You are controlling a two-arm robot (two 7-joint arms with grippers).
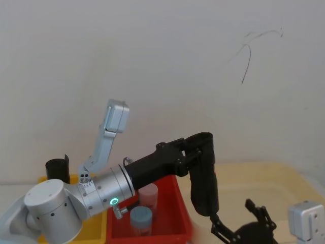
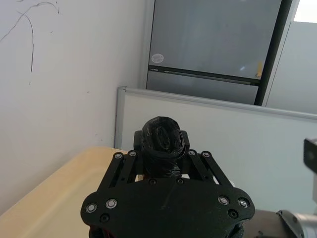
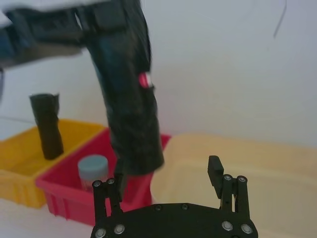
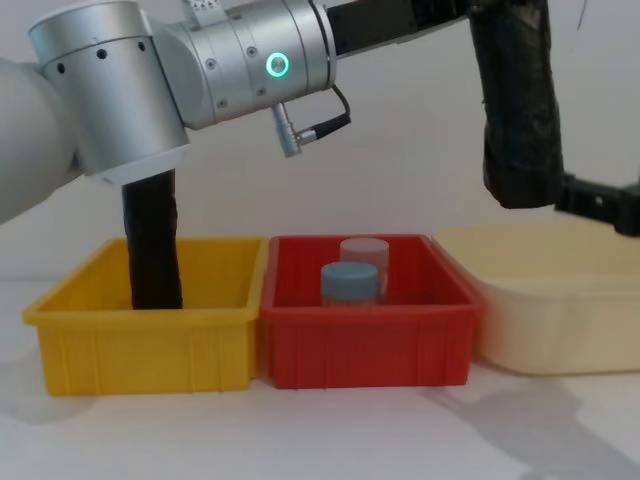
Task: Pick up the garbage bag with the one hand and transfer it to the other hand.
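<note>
Head view first: the left gripper (image 1: 199, 147) reaches out from its silver arm (image 1: 101, 193) and is clenched on the upper part of the garbage bag (image 1: 204, 178). The thick black roll therefore hangs upright in the air, about over the place where the red bin (image 1: 177, 195) meets the cream tub (image 1: 284, 170). I judge that it is held high so that the lower part is free for the other hand. The right gripper (image 1: 236, 216) is low, just beside the lower end of the roll, with its fingers spread and nothing in them. In the left wrist view, the rounded top of the bag stands out above the fingers (image 2: 198, 163), which press it from both sides, and the hold looks firm. In the right wrist view, the released fingers (image 3: 215, 171) point upward, and the bag's lower end comes down near one of them, not clearly between the two. The right gripper probably needs a small sideways move before it closes. The slimmer roll (image 3: 47, 126) stands in the yellow bin (image 3: 20, 168), and a blue-capped jar (image 3: 93, 167) stands in the red bin, both apart from the work. In the chest view, the bag hangs well above the bins, and the right gripper comes in from the right edge just beside its lower end. I cannot tell if they touch. If the left gripper lets go too early, the roll would likely drop into the tub or the red bin.
</note>
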